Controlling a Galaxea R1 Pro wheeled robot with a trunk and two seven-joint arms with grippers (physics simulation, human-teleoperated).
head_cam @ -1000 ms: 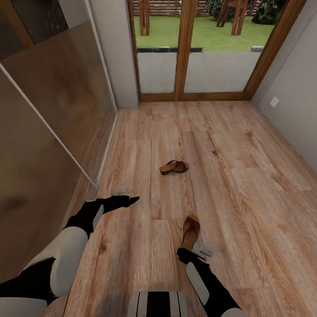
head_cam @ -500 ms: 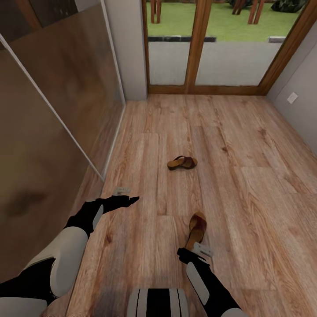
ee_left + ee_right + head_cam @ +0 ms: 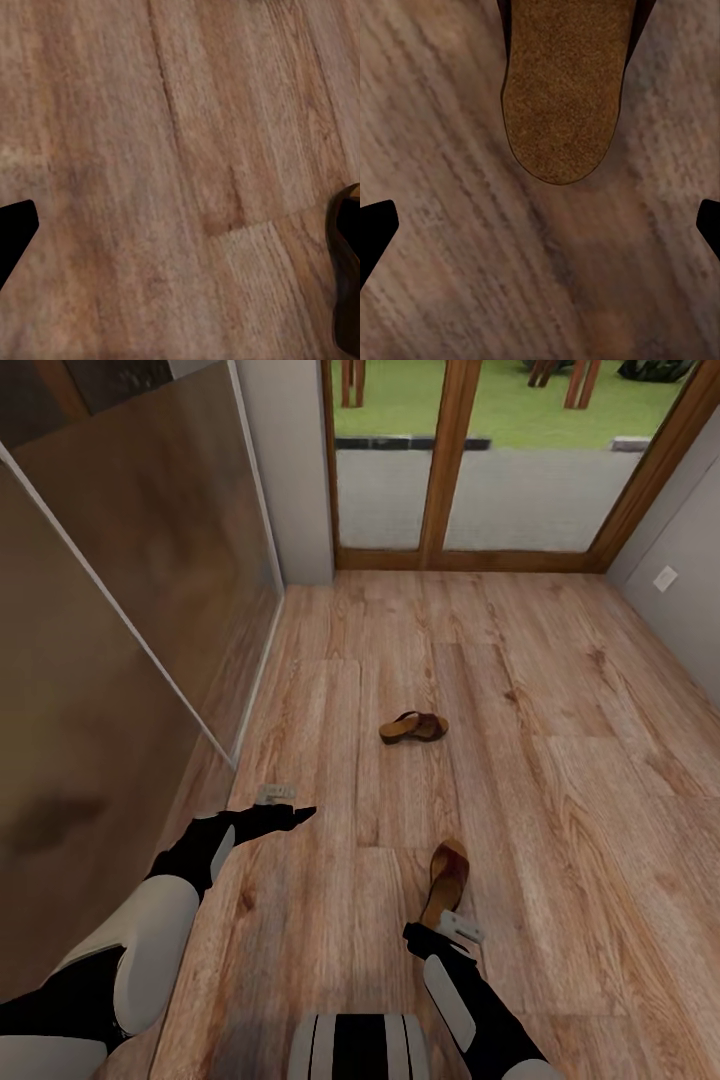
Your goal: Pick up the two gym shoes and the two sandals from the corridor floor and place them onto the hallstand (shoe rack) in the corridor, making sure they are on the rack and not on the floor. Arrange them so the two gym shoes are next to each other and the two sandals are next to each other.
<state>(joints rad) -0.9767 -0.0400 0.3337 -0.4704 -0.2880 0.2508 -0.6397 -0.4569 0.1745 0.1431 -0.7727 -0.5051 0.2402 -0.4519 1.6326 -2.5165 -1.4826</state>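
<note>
Right gripper (image 3: 460, 927) spread wide, hovering over heel of near brown leather sandal with tan footbed (image 3: 445, 880) on wood-plank corridor floor (image 3: 580, 780). Looks light, stiffish; I'd pinch sole edges. Left gripper (image 3: 277, 793): probably open, can't tell.

We find no readable text, label, brand, number or sign anywhere; the sandals, floor, walls and glass doors carry no markings we can read.

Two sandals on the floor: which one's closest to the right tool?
The near sandal, lying lengthwise just ahead of the right tool. The far sandal lies crosswise, mid-floor.
</note>
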